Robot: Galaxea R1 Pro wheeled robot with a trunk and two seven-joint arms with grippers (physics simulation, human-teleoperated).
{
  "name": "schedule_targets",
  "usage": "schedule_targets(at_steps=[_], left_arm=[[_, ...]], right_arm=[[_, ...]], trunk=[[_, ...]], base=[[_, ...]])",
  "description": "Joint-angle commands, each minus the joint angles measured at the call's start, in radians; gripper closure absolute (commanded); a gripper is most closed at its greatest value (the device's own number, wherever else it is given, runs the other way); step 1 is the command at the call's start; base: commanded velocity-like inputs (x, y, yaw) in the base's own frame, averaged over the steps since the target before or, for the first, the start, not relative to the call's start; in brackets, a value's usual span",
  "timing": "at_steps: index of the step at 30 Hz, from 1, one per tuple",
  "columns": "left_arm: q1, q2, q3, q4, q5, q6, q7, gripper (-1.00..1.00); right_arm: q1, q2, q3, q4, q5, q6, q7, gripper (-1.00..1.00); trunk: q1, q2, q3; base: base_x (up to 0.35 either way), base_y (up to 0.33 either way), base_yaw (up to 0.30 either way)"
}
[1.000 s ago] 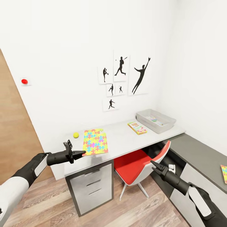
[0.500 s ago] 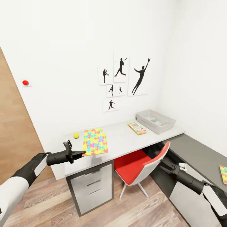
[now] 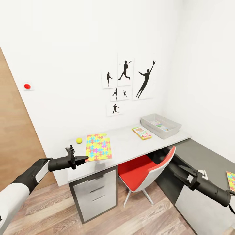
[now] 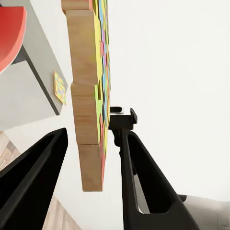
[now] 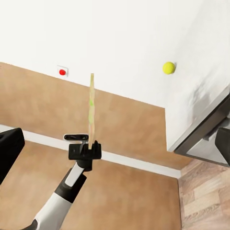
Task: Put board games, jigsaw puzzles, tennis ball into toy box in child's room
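**Puzzle pinched at the desk's near edge**

My left gripper point(image 3: 85, 159) had its two fingers closed on the near edge of a jigsaw puzzle point(image 3: 98, 146), the thin board of red, yellow, green and blue pieces. In my head view the puzzle looked flat above the near part of the pale desk point(image 3: 127, 145); whether it rested on the surface or hung clear of it I could not tell. My left wrist camera showed the board edge-on point(image 4: 88, 96), its wooden back toward one black finger point(image 4: 33, 177) and its coloured face toward the other.

My right gripper point(image 3: 179, 169) was low, beside the red chair point(image 3: 143, 173) and in front of the dark side counter point(image 3: 202, 156). Its fingers sat at the edges of the right wrist view, well apart and with nothing between them.

The tennis ball point(image 3: 79, 140) lay on the desk near the wall, just beside the puzzle's far left corner. A board game point(image 3: 142, 133) lay flat further right, near the grey toy box point(image 3: 161, 125) at the desk's far end, where some coloured thing already lay inside. A second puzzle point(image 3: 231, 181) lay on the side counter at my far right.
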Motion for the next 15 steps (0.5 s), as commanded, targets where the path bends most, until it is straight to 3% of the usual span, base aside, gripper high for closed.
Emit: schedule_targets(at_steps=[1, 7, 15], left_arm=[[-0.002, 0.001, -0.005, 0.001, 0.003, 0.010, -0.005, 1.00], [-0.002, 0.005, -0.005, 0.000, 0.003, 0.010, -0.005, 1.00], [-0.002, 0.013, -0.004, 0.000, 0.003, 0.010, -0.005, 1.00]], right_arm=[[0.000, 0.001, -0.002, -0.001, 0.003, 0.004, 0.006, -1.00], [0.001, 0.002, -0.004, -0.003, 0.003, 0.002, 0.009, -1.00], [0.001, 0.004, -0.003, -0.003, 0.005, -0.012, 0.006, -1.00]], trunk=[[0.001, -0.002, -0.002], [0.001, -0.002, -0.002], [0.001, -0.002, -0.002]], base=[[0.000, 0.000, 0.000], [0.000, 0.000, -0.027], [0.000, 0.000, -0.241]])
